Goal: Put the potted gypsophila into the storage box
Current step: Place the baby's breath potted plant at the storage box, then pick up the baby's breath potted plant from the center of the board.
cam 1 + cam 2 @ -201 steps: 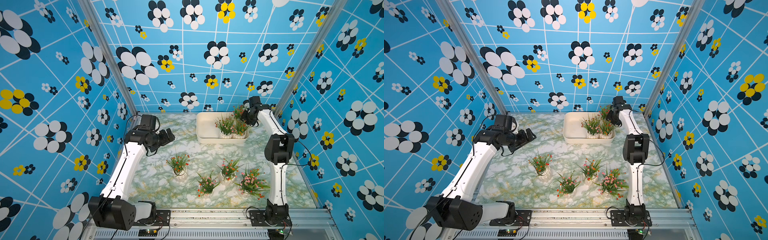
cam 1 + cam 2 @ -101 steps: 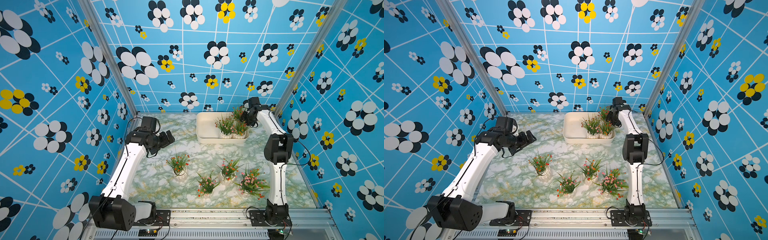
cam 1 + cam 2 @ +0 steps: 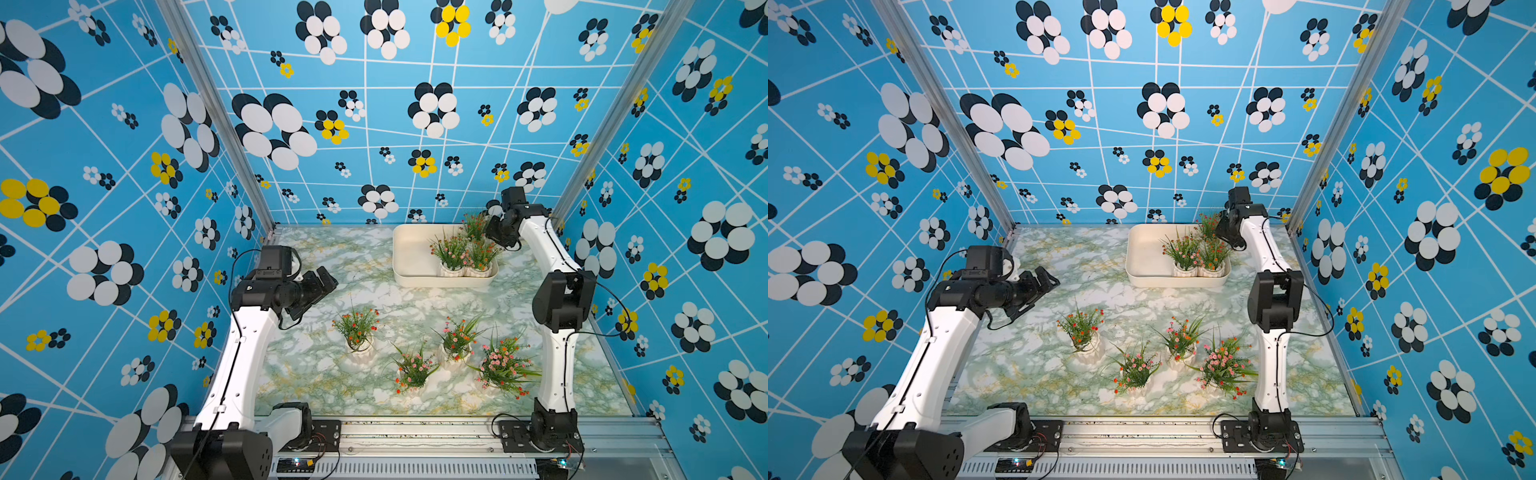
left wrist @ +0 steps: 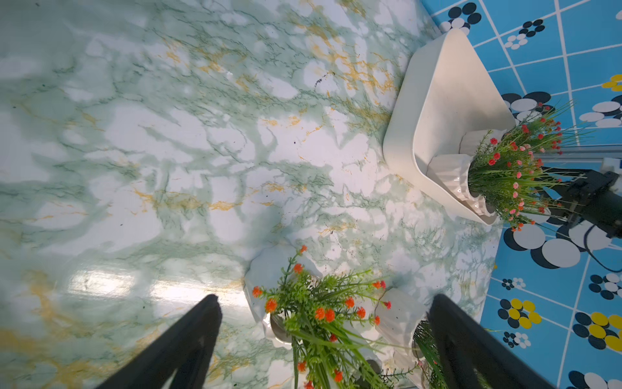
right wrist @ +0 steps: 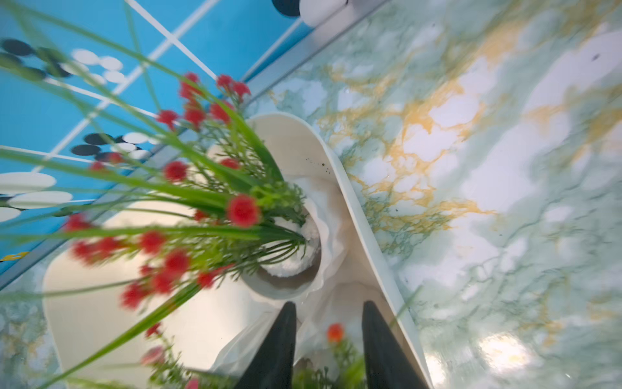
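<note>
The right gripper (image 5: pixel 329 304) has its fingers a little apart, holding nothing, over the storage box (image 5: pixel 338 175). Three potted gypsophila (image 3: pixel 451 255) stand in the box, four outside it. They look light and tippy: grab the hard pot, not the soft leaves.

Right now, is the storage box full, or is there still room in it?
Partly filled. Three potted gypsophila stand at the end of the storage box near the right arm; the rest of its floor is bare.
</note>
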